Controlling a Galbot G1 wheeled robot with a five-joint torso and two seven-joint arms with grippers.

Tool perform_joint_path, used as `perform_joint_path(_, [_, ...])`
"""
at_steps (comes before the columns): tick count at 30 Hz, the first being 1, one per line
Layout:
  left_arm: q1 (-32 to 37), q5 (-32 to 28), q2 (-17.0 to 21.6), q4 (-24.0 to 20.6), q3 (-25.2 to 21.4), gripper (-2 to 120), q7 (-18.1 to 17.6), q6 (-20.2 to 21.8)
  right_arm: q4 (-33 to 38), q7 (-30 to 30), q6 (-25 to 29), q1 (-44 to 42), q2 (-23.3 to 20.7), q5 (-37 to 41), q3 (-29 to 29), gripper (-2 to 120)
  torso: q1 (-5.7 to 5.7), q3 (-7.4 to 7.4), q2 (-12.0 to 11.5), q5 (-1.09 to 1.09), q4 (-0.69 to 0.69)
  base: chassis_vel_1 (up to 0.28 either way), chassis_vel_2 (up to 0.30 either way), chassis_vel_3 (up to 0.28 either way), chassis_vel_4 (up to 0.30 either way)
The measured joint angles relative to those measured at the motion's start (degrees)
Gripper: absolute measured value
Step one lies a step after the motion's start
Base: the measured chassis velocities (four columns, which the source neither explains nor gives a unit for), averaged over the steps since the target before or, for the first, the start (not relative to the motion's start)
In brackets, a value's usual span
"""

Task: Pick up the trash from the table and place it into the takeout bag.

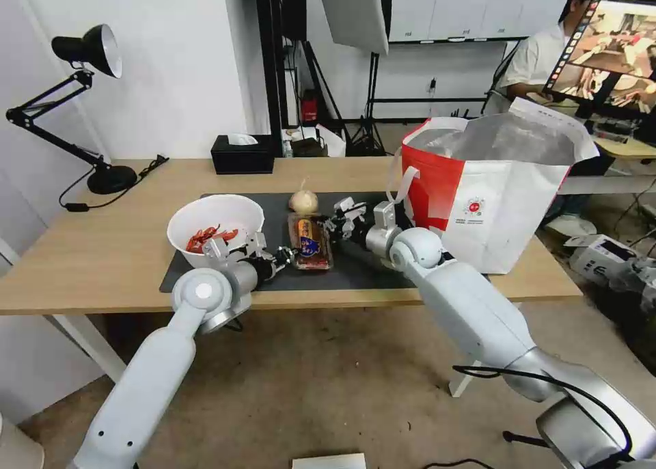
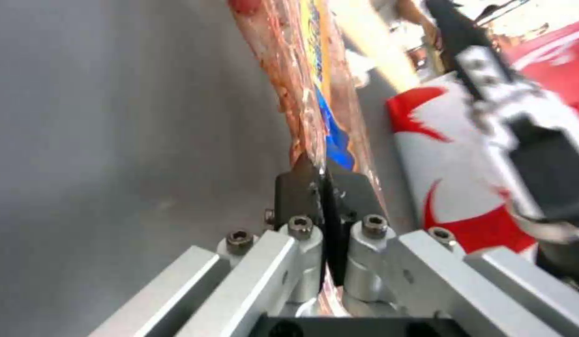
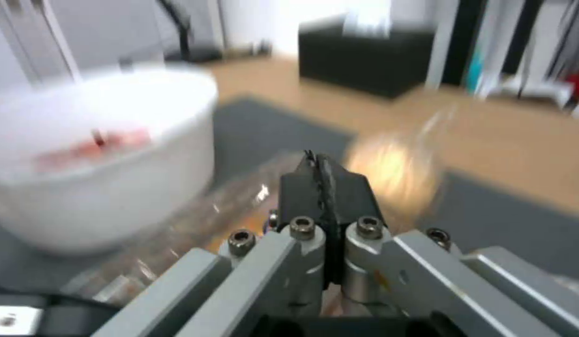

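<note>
The clear hinged tray (image 1: 311,243) with food scraps is held up off the dark mat (image 1: 355,267) of the table (image 1: 102,257). My left gripper (image 1: 287,256) is shut on its left edge, seen close in the left wrist view with the pads (image 2: 302,187) pinching the tray (image 2: 302,93). My right gripper (image 1: 335,226) is shut on the tray's right edge (image 3: 196,220). The white bowl (image 1: 215,226) of red shells stands just left of the tray. A small knotted bag (image 1: 304,201) sits behind it. The takeout bag (image 1: 492,189) stands open at the right end.
A black tissue box (image 1: 242,153) sits at the table's back edge and a black desk lamp (image 1: 96,113) at the far left. A person sits at a monitor (image 1: 608,52) behind the bag.
</note>
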Motion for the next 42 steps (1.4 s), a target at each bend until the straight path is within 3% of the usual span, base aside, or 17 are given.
perform_joint_path(5, [-0.6, 0.3, 0.4, -0.8, -0.1, 0, 1.4, -1.4, 8.9, 5.5, 1.6, -4.1, -4.6, 3.3, 1.7, 0, -0.01, 0.00, 0.0, 0.00, 0.00, 0.000, 0.000, 0.000, 0.000])
perform_joint_path(9, [-1.9, 2.4, 0.5, -1.0, -0.1, 0, 3.6, -3.7, 19.6, 12.9, 4.2, -12.7, -10.2, 5.1, 5.5, 0, 0.00, 0.00, 0.0, 0.00, -0.02, 0.000, 0.000, 0.000, 0.000])
perform_joint_path(14, [-4.1, 5.4, 0.7, -1.6, 0.5, 0, 7.9, -7.3, 30.9, 16.9, 9.6, -29.1, -15.1, 1.9, 14.1, 22, -0.01, -0.01, 0.0, -0.01, -0.01, 0.000, 0.000, 0.000, 0.000])
perform_joint_path(16, [-4.8, 5.9, 0.7, -1.8, 0.6, 0, 8.6, -8.0, 32.1, 16.9, 10.4, -31.7, -15.6, 1.1, 15.3, 24, -0.02, -0.01, 0.0, 0.01, -0.02, 0.000, 0.000, 0.000, 0.000])
perform_joint_path(18, [-7.5, 7.4, 0.4, -2.8, 1.1, 0, 10.8, -9.6, 35.4, 17.3, 13.3, -39.6, -16.7, -1.2, 19.1, 36, -0.02, -0.02, 0.0, -0.02, -0.01, 0.000, 0.000, 0.000, 0.000])
perform_joint_path(23, [-11.1, 11.5, 0.3, -2.4, 3.7, 0, 13.4, -11.7, 38.2, 17.9, 15.1, -48.6, -15.8, -3.4, 22.8, 49, -0.02, 0.00, 0.0, 0.00, -0.02, 0.000, 0.000, 0.000, 0.000])
perform_joint_path(26, [-16.6, 16.2, -0.6, -0.1, 8.5, 0, 16.2, -14.3, 39.9, 18.5, 16.8, -56.7, -13.0, -6.3, 26.5, 65, -0.02, 0.00, 0.0, -0.01, 0.01, 0.000, 0.000, 0.000, 0.000])
perform_joint_path(30, [-20.9, 18.2, -2.5, 2.5, 12.0, 0, 16.6, -16.0, 40.0, 18.6, 18.5, -61.2, -11.0, -8.5, 27.5, 75, -0.02, 0.00, 0.0, 0.01, -0.01, 0.000, 0.000, 0.000, 0.000])
perform_joint_path(32, [-25.9, 21.3, -5.2, 6.4, 15.8, 0, 16.0, -18.3, 40.2, 18.7, 19.8, -64.5, -9.2, -10.3, 28.0, 87, -0.02, 0.00, 0.0, 0.02, -0.02, 0.000, 0.000, 0.000, 0.000])
perform_joint_path(33, [-25.9, 21.3, -5.2, 6.4, 15.8, 0, 16.0, -18.3, 40.2, 18.7, 19.8, -64.5, -9.2, -10.3, 28.0, 87, -0.02, 0.00, 0.0, 0.02, -0.02, 0.000, 0.000, 0.000, 0.000])
perform_joint_path(36, [-32.4, 27.8, -9.8, 12.9, 21.2, 0, 15.0, -20.5, 41.0, 18.6, 20.5, -67.1, -7.2, -12.1, 27.8, 98, 0.00, 0.00, 0.0, 0.00, -0.01, 0.000, 0.000, 0.000, 0.000])
perform_joint_path(37, [-32.4, 27.8, -9.8, 12.9, 21.2, 0, 15.0, -20.5, 41.0, 18.6, 20.5, -67.1, -7.2, -12.1, 27.8, 98, 0.00, 0.00, 0.0, 0.00, -0.01, 0.000, 0.000, 0.000, 0.000])
perform_joint_path(40, [-37.0, 34.7, -14.6, 19.3, 25.8, 0, 14.6, -22.1, 41.5, 18.5, 20.6, -68.3, -5.6, -13.3, 27.3, 100, -0.01, 0.00, 0.0, 0.01, -0.02, 0.000, 0.000, 0.000, 0.000])
perform_joint_path(42, [-38.1, 36.5, -16.1, 21.1, 26.6, 0, 14.6, -22.4, 41.5, 18.4, 20.6, -68.5, -5.3, -13.6, 27.1, 100, -0.01, 0.00, 0.0, 0.01, -0.02, 0.000, 0.000, 0.000, 0.000])
